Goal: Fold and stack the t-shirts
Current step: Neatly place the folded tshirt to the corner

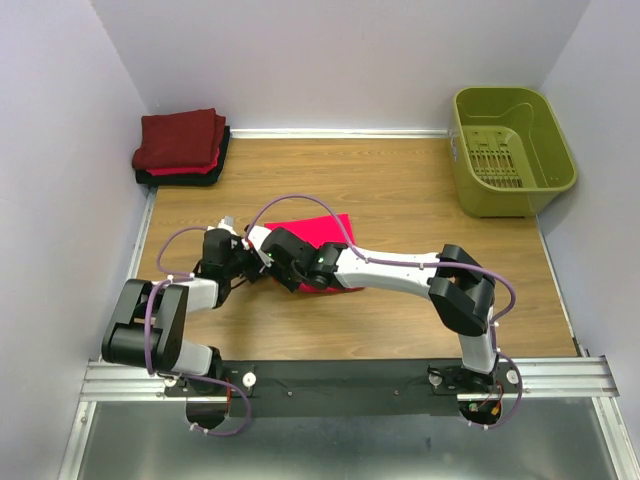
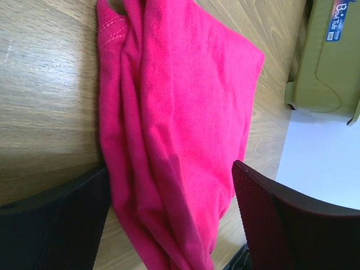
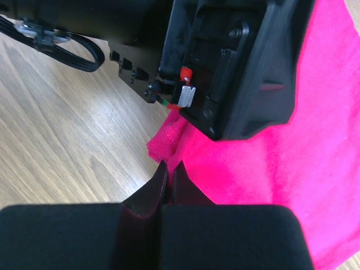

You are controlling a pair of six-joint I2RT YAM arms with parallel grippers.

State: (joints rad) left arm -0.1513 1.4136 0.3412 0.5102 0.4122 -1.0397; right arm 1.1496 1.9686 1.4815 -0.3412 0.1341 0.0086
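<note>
A bright pink-red t-shirt [image 1: 322, 230] lies folded in the middle of the table, partly under my right arm. My left gripper [image 2: 169, 222] is open wide, with the shirt's [image 2: 185, 101] bunched folded edge between its two fingers [image 2: 275, 219]. At the shirt's [image 3: 315, 146] near-left corner my right gripper [image 3: 170, 169] is shut, with the cloth pinched between its tips. From above, the left gripper [image 1: 243, 268] and right gripper [image 1: 272, 252] meet at the shirt's left edge. Folded maroon, red and black t-shirts [image 1: 180, 145] are stacked at the back left.
An olive-green plastic basket [image 1: 512, 150] stands at the back right corner, and its side [image 2: 326, 62] shows in the left wrist view. White walls close the table on three sides. The left gripper's black body [image 3: 236, 67] hangs just in front of the right wrist camera.
</note>
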